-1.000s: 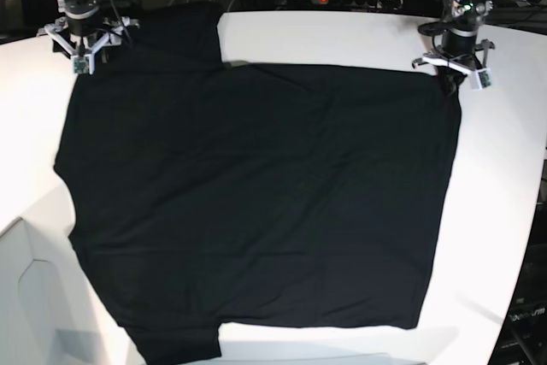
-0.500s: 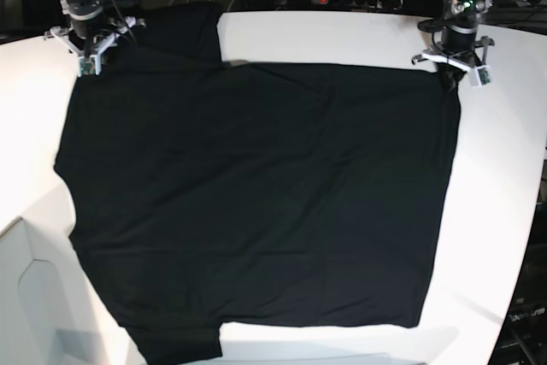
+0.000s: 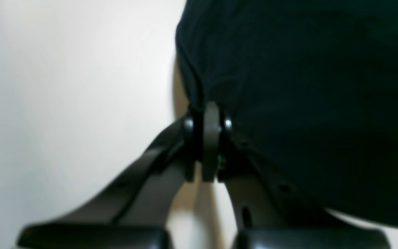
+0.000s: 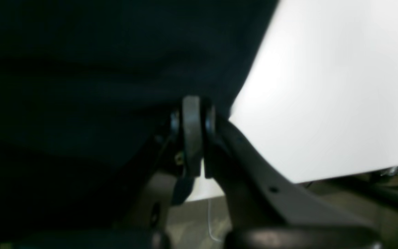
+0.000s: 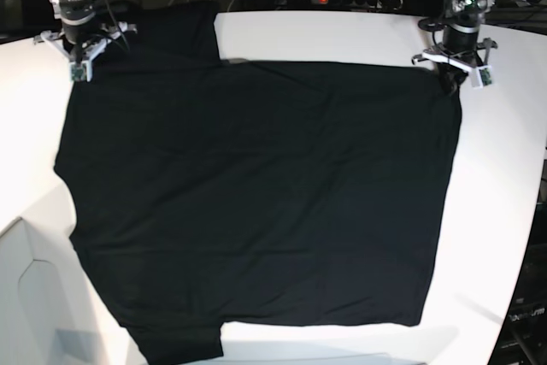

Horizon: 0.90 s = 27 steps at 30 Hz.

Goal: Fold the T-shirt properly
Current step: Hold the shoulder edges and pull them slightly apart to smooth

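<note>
We look down on a T-shirt [image 5: 256, 203] spread flat and nearly whole across a white bench [image 5: 504, 211], with no fold yet made in it. The work, by our reckoning, stands at its very start: two corners are gripped, and every fold is left to do.

The left hand [image 5: 450, 83], at the far right of the overhead view, is clenched on the cloth at the shirt's far corner there; its wrist camera shows the jaws pressed together with a bunched edge of black fabric drawn up between them. The right hand [image 5: 84, 50], at the far left of the overhead view, is likewise pinched shut on the shirt's edge near the far sleeve, and its own camera shows dark cloth pulled into the closed jaws beside bare bench.

The shirt lies plain black side up. We see no print on it from any view, so any graphic must be on the hidden face. The fabric is soft and thin, with shallow creases running across the body. One short sleeve juts toward the far edge of the bench, the other toward the near edge at lower left, where it overhangs slightly. The straight edge on the right runs clean and parallel to the bench's side.
</note>
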Available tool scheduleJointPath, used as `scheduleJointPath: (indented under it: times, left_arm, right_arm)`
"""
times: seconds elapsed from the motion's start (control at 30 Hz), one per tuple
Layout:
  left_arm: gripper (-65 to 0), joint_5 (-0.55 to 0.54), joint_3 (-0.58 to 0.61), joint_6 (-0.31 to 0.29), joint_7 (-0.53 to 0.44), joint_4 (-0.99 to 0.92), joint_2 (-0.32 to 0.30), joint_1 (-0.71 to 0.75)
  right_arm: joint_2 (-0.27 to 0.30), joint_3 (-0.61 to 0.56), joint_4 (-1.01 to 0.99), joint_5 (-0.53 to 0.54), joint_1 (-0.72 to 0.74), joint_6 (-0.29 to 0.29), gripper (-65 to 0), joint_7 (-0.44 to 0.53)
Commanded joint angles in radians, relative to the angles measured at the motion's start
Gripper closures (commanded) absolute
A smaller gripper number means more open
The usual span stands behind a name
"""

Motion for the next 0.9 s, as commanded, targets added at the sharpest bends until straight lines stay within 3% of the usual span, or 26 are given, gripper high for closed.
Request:
scheduleJointPath:
  times: [0.0,0.3,0.37,0.47,0.6,0.67,0.87]
  left_arm:
    - [-2.5,-0.005,-0.008,0.001,-0.019,0.021,-0.010,0.012]
    - [-2.5,-0.005,-0.008,0.001,-0.019,0.034,-0.010,0.017]
    - [-2.5,-0.005,-0.008,0.001,-0.019,0.034,-0.010,0.017]
    - [-2.5,-0.005,-0.008,0.001,-0.019,0.032,-0.010,0.017]
    - [-2.5,-0.005,-0.008,0.001,-0.019,0.032,-0.010,0.015]
    - [-2.5,-0.005,-0.008,0.001,-0.019,0.032,-0.010,0.015]
    - [-2.5,-0.005,-0.008,0.001,-0.019,0.035,-0.010,0.014]
  right_arm:
    - [0.006,0.003,0.038,0.005,-0.006,0.008,0.0,0.019]
    - [0.005,0.003,0.080,0.005,-0.019,0.008,0.0,0.012]
    - [0.006,0.003,0.080,0.005,-0.038,0.017,0.0,-0.034]
    - [0.002,0.020,0.080,0.007,-0.035,0.111,-4.4,-0.086]
    - [-0.049,0.114,0.078,0.008,-0.007,0.301,-21.7,-0.106]
    - [-0.075,0.163,0.074,0.008,0.020,0.365,-28.5,-0.106]
    - [-0.103,0.238,0.046,0.005,0.065,0.448,-31.7,-0.106]
